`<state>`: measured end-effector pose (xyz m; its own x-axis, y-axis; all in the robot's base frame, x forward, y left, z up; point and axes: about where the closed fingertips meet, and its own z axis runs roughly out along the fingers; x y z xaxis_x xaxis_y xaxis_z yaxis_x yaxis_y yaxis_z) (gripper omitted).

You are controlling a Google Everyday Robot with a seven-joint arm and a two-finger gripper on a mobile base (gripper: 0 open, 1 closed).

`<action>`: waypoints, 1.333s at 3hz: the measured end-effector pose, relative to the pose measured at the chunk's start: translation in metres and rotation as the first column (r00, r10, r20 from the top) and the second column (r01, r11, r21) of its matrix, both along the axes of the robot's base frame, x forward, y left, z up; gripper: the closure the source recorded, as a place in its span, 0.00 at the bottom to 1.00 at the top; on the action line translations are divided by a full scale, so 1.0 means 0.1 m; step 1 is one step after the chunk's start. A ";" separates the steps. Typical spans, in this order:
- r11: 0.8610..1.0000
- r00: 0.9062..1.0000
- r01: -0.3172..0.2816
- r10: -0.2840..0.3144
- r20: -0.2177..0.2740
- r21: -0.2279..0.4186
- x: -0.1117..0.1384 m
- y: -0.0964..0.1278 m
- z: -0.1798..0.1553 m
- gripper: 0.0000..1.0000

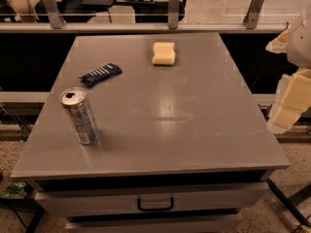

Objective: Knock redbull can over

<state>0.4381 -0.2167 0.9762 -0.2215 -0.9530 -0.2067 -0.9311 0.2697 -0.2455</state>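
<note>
The redbull can point(80, 114), slim, silver and blue with an opened pull-tab top, stands upright near the front left of the grey table top point(160, 125). My gripper point(286, 106) shows as pale cream blocks at the right edge of the camera view, beyond the table's right side and far from the can. Nothing is seen in it.
A flat dark blue wrapper point(100, 74) lies behind the can to its right. A yellow sponge point(164, 53) sits at the back middle. The table has a drawer with a black handle point(155, 204) in front. A metal railing point(146, 27) runs behind.
</note>
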 end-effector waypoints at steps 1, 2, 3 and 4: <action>1.000 1.000 0.000 0.000 0.000 0.000 0.00 0.00 0.00 0.00; 1.000 1.000 0.002 -0.002 -0.001 0.024 0.09 0.04 0.01 0.00; 0.995 1.000 -0.022 0.021 0.012 0.093 0.20 0.24 0.01 0.00; 0.976 0.997 -0.073 0.069 0.028 0.205 0.27 0.68 -0.09 0.00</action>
<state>0.4655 -0.1486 0.9667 -0.1486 -0.9026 -0.4040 -0.9449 0.2501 -0.2112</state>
